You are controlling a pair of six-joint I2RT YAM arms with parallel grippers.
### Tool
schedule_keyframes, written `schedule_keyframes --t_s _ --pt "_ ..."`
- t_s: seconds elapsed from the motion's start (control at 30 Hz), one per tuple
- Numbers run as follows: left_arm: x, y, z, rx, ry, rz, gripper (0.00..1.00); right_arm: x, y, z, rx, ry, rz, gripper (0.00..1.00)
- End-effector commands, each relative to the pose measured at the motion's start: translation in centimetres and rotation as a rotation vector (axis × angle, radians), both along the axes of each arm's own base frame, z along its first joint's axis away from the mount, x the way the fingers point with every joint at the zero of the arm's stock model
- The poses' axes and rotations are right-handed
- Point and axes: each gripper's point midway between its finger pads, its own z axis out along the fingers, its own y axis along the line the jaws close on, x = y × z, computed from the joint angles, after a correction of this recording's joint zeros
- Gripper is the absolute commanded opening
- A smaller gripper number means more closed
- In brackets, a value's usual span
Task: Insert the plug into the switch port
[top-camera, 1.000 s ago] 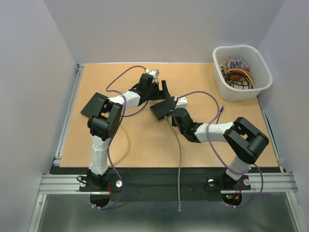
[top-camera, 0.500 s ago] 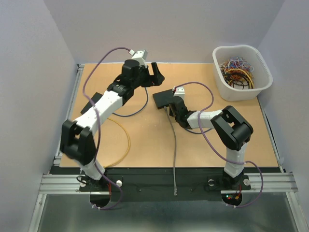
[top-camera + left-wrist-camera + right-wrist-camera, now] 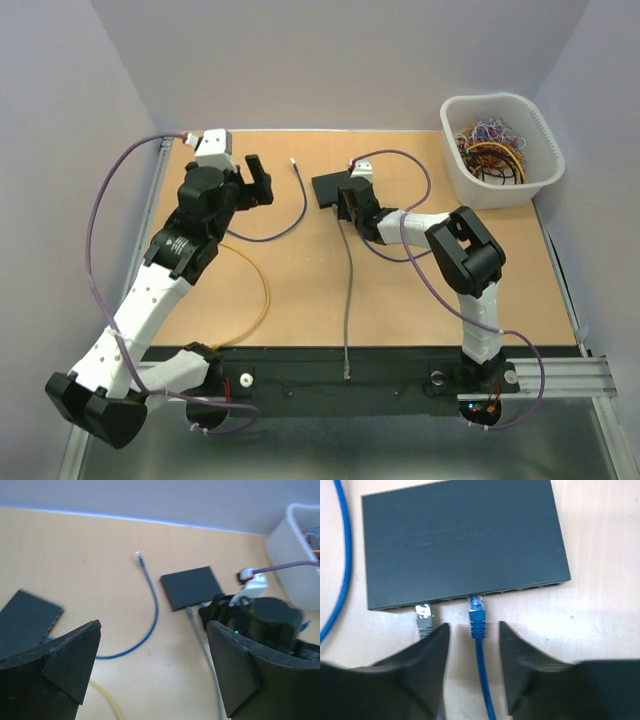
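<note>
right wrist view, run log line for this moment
right gripper: open, either side of blue plug | blue plug: at switch port, depth unclear | grey plug: port beside it | left gripper: open, empty

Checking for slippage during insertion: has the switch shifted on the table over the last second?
Yes. The switch has slid toward the far edge of the table, now about level with the bin.

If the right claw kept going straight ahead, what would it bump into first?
Probably the dark switch, at its port edge. The right gripper straddles the blue plug, which sits at that edge, so the plug may get brushed first; height is hard to judge.
</note>
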Motion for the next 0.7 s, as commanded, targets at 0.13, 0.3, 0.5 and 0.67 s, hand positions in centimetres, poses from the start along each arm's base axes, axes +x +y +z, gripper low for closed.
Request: schedule_keyframes --t_s 0.13,0.3,0.5,0.67 --pt "-2.4 5.9 -6.0 0.104 0.063 0.174 0.99 -0.5 0.7 8.5 0.095 -0.112 0.053 0.68" --pt "-3.2 6.2 -7.6 0.091 0.079 0.169 0.99 -4.4 -0.2 12.5 0.162 -0.116 0.122 0.70" --pt "-4.5 6.6 -9.9 0.060 0.114 0.181 0.99 -13.2 1.3 16.9 0.324 -0.051 0.433 0.89" --pt "-5.5 6.7 -9.2 0.031 0.096 0.176 0.99 -20.6 -0.2 18.6 0.424 0.011 0.565 1.00"
